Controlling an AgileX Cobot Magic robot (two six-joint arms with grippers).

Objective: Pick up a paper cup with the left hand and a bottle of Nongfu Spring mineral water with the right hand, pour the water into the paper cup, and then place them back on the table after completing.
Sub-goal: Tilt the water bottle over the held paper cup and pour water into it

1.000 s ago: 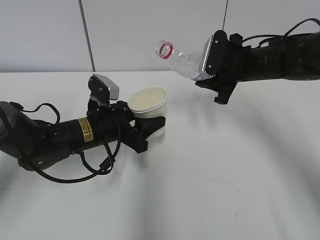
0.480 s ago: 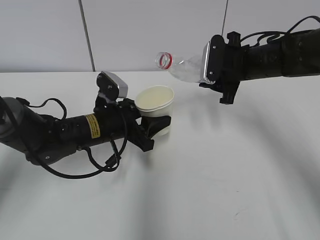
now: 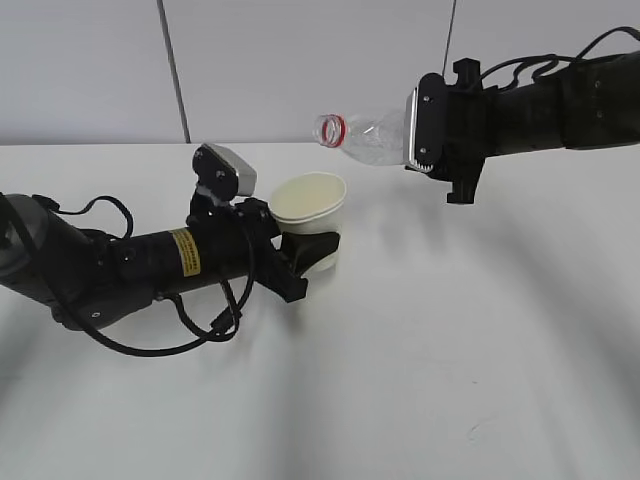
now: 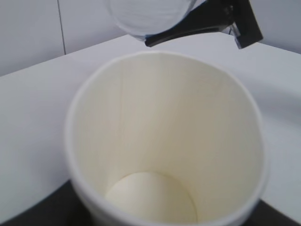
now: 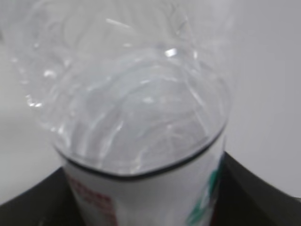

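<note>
My left hand, the black arm with the yellow label [image 3: 177, 252], has its gripper [image 3: 316, 252] shut on a cream paper cup [image 3: 308, 208], held upright low over the table [image 3: 420, 340]. The left wrist view looks down into the cup [image 4: 164, 141]; its inside looks dry. My right hand's gripper [image 3: 414, 128] is shut on the clear bottle [image 3: 372, 136], which lies almost level in the air, its open mouth with a red ring [image 3: 331, 130] pointing left, above and a little right of the cup. The right wrist view shows the bottle's shoulder [image 5: 141, 108] and white label [image 5: 141, 197]. No water stream shows.
The white tabletop runs back to a grey wall [image 3: 90, 70] with a vertical seam. Loose black cables [image 3: 190, 335] hang from the left arm onto the table. In the left wrist view the bottle [image 4: 146, 16] and the right gripper's black finger [image 4: 211, 21] sit just beyond the cup's rim.
The bottle's neck has dropped from tilted up to almost level and shifted slightly right. The left arm moved the cup a little right, then held nearly still.
</note>
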